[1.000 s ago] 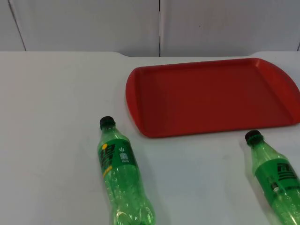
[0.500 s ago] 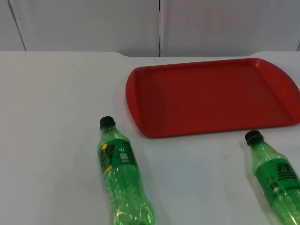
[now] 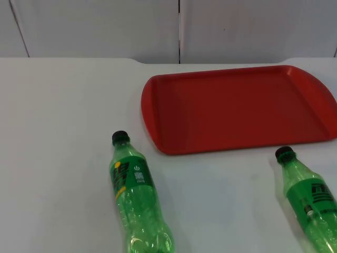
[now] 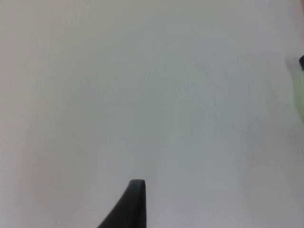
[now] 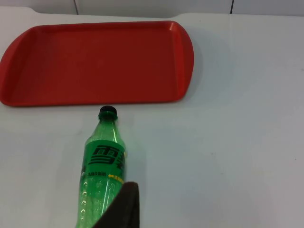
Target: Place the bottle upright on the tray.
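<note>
We see nothing done: tray (image 3: 237, 108) bare, both bottles (image 3: 136, 194) (image 3: 310, 200) lying on table (image 3: 58, 132). Grasp, upright placement left. Gripper openings: cannot tell.

A black fingertip (image 4: 134, 204) of the left gripper pokes up over the white table (image 4: 142, 95); the table is plain and smooth; at one edge sits a tiny bit of something pale with a dark spot, too small to tell

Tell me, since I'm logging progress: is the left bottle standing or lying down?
Lying down. The left bottle rests on its side on the white table, black cap toward the red tray, not on it.
</note>
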Motion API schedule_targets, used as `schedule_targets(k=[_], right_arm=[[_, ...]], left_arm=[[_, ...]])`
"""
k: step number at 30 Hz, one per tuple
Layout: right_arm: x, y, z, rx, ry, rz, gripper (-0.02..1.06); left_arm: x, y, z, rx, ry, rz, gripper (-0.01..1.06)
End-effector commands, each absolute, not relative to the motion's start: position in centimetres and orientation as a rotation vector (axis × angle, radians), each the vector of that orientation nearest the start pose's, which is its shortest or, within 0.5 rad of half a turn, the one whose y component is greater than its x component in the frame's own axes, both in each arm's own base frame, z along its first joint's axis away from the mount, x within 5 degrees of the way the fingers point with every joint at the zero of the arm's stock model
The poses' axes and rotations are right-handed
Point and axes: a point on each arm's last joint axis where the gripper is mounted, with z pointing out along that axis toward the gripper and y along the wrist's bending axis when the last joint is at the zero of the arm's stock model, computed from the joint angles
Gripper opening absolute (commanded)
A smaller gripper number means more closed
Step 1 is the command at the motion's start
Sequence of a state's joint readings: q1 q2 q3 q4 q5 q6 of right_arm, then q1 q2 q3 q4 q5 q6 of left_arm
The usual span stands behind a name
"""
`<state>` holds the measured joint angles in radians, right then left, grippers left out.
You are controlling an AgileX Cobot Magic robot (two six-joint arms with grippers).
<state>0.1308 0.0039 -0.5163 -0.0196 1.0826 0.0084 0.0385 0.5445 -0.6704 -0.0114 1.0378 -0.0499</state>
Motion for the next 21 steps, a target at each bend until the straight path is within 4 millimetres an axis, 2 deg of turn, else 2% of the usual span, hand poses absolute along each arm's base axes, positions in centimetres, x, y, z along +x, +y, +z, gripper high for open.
schedule_targets(k=[1,14,21], right_arm=[[-0.7,-0.3,28.0,-0.119,2.042,0.057,1.04],[-0.7,-0.2,28.0,-0.119,2.043,0.059,1.04],[-0.7,-0.2,28.0,-0.119,2.043,0.059,1.04]], left_arm=[[9.2,0.2,31.6,-0.119,2.391,-0.03,1.05],[13.6,0.4,35.2,-0.121,2.424,-0.034,1.05],[15.5,0.4,35.9,-0.086,2.501,-0.024,1.05]])
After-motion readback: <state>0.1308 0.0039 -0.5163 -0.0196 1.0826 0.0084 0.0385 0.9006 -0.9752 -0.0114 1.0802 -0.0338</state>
